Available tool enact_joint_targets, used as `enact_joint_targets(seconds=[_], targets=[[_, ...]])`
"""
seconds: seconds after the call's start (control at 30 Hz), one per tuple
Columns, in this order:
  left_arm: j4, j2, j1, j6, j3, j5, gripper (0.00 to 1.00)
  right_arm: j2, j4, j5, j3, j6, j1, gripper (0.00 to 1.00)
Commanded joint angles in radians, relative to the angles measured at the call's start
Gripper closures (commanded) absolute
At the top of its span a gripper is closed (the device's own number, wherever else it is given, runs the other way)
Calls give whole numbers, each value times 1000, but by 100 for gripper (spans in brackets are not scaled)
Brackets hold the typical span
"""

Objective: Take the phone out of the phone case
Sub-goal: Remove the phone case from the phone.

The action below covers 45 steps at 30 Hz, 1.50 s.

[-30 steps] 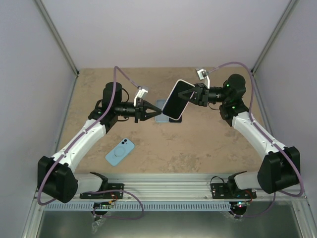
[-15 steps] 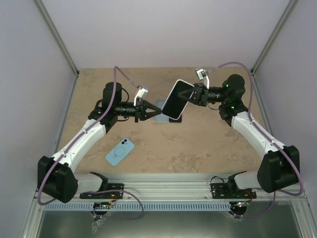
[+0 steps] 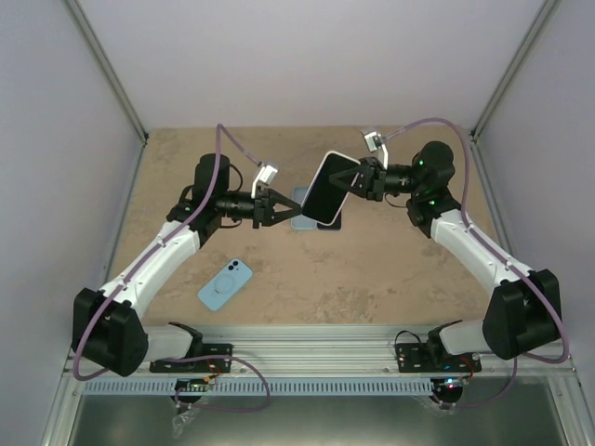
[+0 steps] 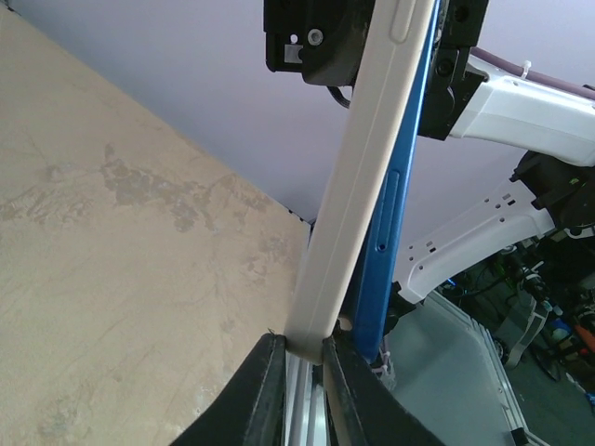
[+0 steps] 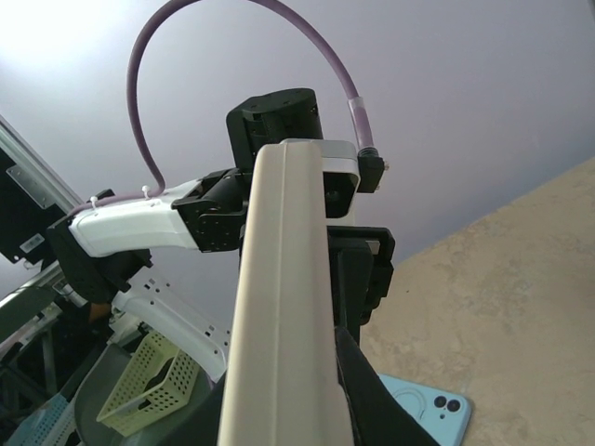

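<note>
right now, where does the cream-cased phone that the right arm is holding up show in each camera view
top external: centre of the picture, held up tilted, the cream-cased black-screen phone between the left end effector and the right end effector
left wrist: edge-on cream strip, slanting from top centre down to bottom centre
right wrist: edge-on cream strip, upright in the middle
shared landmark: the beige stone-pattern tabletop
</note>
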State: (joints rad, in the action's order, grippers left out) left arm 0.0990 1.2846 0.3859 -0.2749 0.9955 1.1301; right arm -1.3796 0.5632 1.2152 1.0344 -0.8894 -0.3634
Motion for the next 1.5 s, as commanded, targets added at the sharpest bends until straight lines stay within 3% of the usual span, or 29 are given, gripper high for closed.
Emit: enact_joint_targets(seconds=[0.0, 0.27, 0.43, 0.63, 0.83, 1.13, 1.47], targets=[[-35, 51, -4, -18, 16, -188, 87, 22, 47, 195, 7, -56, -133, 99], [-47, 51, -4, -21, 23, -179, 80, 14, 39, 204, -5, -51, -157, 99], [-43, 53, -5, -12, 31, -177, 70, 14, 40, 209, -13, -51, -163, 99], [-47, 63, -5, -13, 52, -165, 67, 10, 5, 219, -33, -13, -189, 99], [-56, 74, -4, -20, 65, -140, 67, 4, -161, 228, -31, 130, -220, 99], [-78, 63, 31, -6, 80, -96, 67, -19, -220, 227, -50, 188, -271, 99], [-142, 44, 36, -39, 60, -32, 84, -27, -253, 221, -43, 215, -287, 100]])
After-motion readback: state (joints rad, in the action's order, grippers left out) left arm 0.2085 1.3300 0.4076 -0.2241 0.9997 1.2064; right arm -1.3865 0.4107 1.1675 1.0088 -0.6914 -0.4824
